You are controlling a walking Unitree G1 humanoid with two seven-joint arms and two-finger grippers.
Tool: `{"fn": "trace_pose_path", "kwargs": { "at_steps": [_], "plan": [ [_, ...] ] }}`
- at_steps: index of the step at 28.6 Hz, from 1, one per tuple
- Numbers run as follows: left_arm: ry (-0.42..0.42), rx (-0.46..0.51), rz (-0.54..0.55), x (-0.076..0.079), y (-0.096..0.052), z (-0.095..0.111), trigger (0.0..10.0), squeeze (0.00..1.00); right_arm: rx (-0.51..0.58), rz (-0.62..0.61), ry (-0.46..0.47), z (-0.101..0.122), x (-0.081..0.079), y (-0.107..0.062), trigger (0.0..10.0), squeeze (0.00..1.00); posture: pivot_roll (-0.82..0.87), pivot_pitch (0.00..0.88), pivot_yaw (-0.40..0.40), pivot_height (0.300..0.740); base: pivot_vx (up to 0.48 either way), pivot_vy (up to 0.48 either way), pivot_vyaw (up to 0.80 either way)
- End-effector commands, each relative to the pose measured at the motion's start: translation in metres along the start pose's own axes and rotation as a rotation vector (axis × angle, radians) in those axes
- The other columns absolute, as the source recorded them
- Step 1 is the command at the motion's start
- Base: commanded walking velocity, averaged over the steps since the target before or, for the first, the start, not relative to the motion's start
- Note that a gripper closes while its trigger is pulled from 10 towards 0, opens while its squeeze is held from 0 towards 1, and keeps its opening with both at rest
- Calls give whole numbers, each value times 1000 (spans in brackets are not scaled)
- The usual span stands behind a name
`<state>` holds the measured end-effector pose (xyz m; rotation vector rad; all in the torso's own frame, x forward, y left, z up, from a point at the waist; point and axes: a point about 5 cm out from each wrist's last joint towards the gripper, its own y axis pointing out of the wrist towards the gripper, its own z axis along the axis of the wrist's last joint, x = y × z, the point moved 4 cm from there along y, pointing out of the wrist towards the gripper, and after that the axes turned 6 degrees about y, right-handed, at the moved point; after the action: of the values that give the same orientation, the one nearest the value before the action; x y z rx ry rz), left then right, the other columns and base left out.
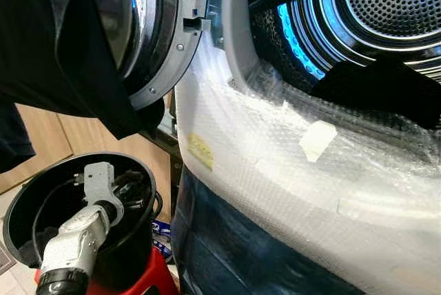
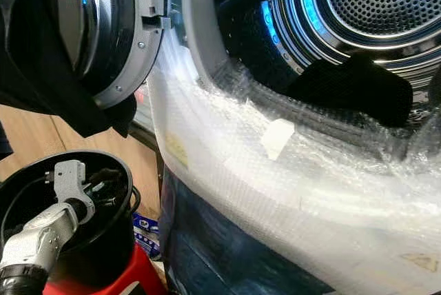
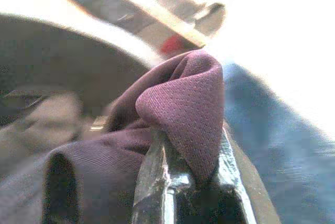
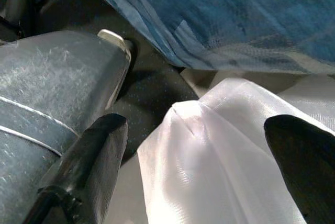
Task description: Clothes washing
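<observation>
The left gripper (image 3: 183,182), clenched on a dark garment (image 3: 178,103) in the bucket (image 1: 27,205), sat left of and below the drum opening (image 1: 386,5); the right gripper (image 4: 209,156) was spread.

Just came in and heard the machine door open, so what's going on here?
The robot is loading laundry. Its left gripper is down in the black bucket on a red stand, shut on a fold of dark purple cloth. The washing machine's door stands open with a dark garment draped over it, and more dark clothes lie at the drum's mouth. The right gripper hangs open near white fabric.
</observation>
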<state>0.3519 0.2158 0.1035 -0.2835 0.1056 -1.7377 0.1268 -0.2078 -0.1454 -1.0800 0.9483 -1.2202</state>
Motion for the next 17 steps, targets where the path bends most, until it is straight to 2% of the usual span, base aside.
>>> {"fn": "trace_pose_path", "kwargs": {
  "at_steps": [1, 2, 5, 6, 7, 8, 9, 12, 13, 15, 16, 17],
  "plan": [
    [50, 51, -178, 29, -5, 21, 0, 0, -8, -5, 1, -2, 1, 0, 10000, 0, 70, 22, -93, 740, 0, 0, 0],
    [80, 64, -243, 38, -10, 27, 0, 0, -6, -3, 2, -1, 0, 0, 10000, 0, 70, 22, -93, 740, 0, 0, 0],
    [115, 77, -303, 46, -15, 33, 0, 0, -4, -2, 1, -1, 0, 0, 10000, 0, 73, 21, -92, 740, 0, 0, 0],
    [158, 88, -363, 54, -21, 38, 0, 0, -3, -1, -1, 0, -1, 0, 10000, 0, 81, 25, -91, 740, 0, 0, 0],
    [234, 91, -456, 66, -29, 43, 0, 0, -5, 0, -12, 0, -1, 0, 10000, 0, 87, 30, -85, 740, 0, 0, 0],
    [234, 91, -456, 66, -29, 43, 0, 0, -5, 0, -12, 0, -1, 0, 10000, 0, 87, 30, -85, 740, 0, 0, 0],
    [317, 110, -628, 90, -45, 53, 0, 0, -9, 1, -29, 0, -2, 0, 10000, 0, 87, 32, -81, 740, 0, 0, 0],
    [344, 144, -801, 118, -60, 65, 0, 0, -11, 1, -38, 1, -2, 0, 10000, 0, 86, 44, -79, 740, 0, 0, 0],
    [375, 131, -893, 134, -66, 66, 0, 0, -6, 4, -33, 3, -3, 1, 10000, 0, 86, 47, -77, 740, 0, 0, 0],
    [410, 118, -983, 148, -71, 65, 0, 0, -3, 4, -30, 4, -4, 1, 10000, 0, 80, 50, -77, 740, 0, 0, 0],
    [400, 132, -1084, 167, -73, 66, 0, 0, -1, 6, -29, 6, -5, 1, 10000, 0, 81, 50, -78, 740, 0, 0, 0],
    [400, 132, -1084, 167, -73, 66, 0, 0, -1, 6, -29, 6, -5, 1, 10000, 0, 81, 50, -78, 740, 0, 0, 0]
  ]
}}
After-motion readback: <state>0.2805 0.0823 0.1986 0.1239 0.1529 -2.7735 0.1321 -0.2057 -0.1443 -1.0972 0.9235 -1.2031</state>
